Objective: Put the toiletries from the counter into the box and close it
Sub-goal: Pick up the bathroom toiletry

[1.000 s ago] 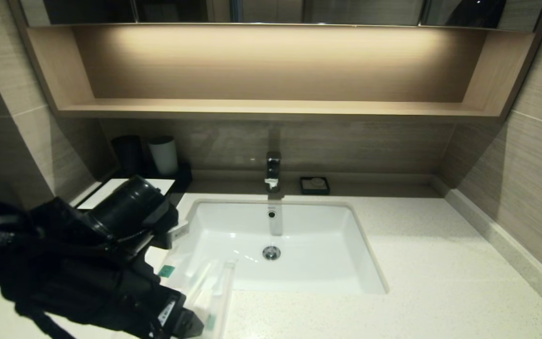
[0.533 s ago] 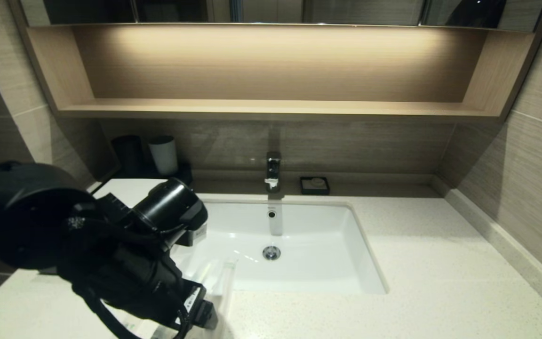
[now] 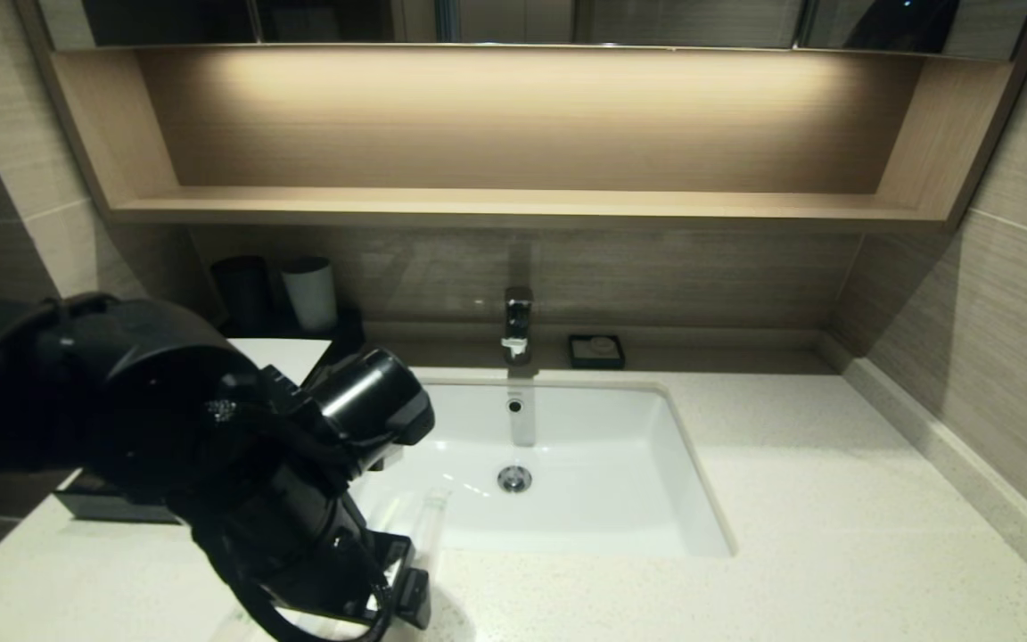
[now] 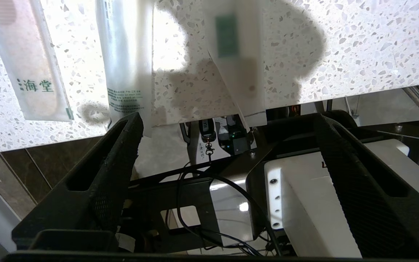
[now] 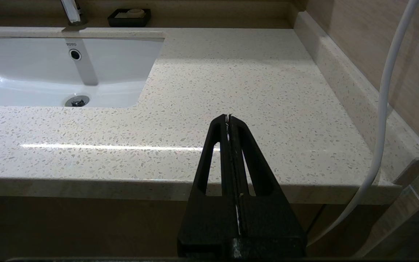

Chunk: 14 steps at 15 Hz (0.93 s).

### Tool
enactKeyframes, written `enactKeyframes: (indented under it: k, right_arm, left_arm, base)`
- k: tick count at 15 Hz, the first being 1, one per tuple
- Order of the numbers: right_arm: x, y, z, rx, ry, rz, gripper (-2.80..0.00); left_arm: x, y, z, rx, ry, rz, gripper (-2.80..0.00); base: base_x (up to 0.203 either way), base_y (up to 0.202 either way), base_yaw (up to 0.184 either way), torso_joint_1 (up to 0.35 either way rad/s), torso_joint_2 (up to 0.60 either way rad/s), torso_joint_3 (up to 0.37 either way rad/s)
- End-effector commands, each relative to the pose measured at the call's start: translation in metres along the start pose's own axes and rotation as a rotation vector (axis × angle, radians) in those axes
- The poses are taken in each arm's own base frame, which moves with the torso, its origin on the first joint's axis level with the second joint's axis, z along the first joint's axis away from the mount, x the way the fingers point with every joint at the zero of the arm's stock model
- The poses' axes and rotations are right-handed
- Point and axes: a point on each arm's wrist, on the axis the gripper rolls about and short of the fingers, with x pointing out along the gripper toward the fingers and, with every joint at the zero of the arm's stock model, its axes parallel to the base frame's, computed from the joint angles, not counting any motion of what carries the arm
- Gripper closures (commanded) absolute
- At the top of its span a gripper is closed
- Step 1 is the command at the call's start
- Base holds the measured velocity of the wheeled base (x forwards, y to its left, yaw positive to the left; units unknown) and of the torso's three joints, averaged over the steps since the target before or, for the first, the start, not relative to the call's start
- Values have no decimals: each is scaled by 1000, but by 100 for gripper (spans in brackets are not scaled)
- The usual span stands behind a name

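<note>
Three slim toiletry sticks in translucent whitish wrappers lie on the speckled cream tabletop's near-left edge; the left claw hovers above, spread wide, empty. The right claw rests pressed closed, near right.

We see a bathroom: a white sink sunk in a speckled stone table, faucet and soap dish just behind the sink.

cream speckled counter; whitish toiletries, green labels; black box.
</note>
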Motion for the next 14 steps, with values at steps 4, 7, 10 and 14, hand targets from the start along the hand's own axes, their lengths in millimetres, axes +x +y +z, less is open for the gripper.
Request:
enactKeyframes:
  k: [4, 7, 10, 14]
  right_arm:
    - [0, 0, 0, 0, 0, 0, 0]
    - [0, 0, 0, 0, -2, 0, 0]
    - [0, 0, 0, 0, 2, 0, 0]
    - [0, 0, 0, 0, 0, 0, 0]
  left_arm:
    - [8, -2, 5, -25, 23, 15, -280]
    - [9, -4, 9, -74, 27, 20, -280]
    - [8, -5, 10, -87, 34, 22, -280]
    - [14, -12, 16, -84, 53, 27, -280]
  base:
    - [0, 0, 0, 0, 0, 0]
    - [0, 0, 0, 0, 0, 0]
    - [0, 0, 0, 0, 0, 0]
    - [0, 0, 0, 0, 0, 0]
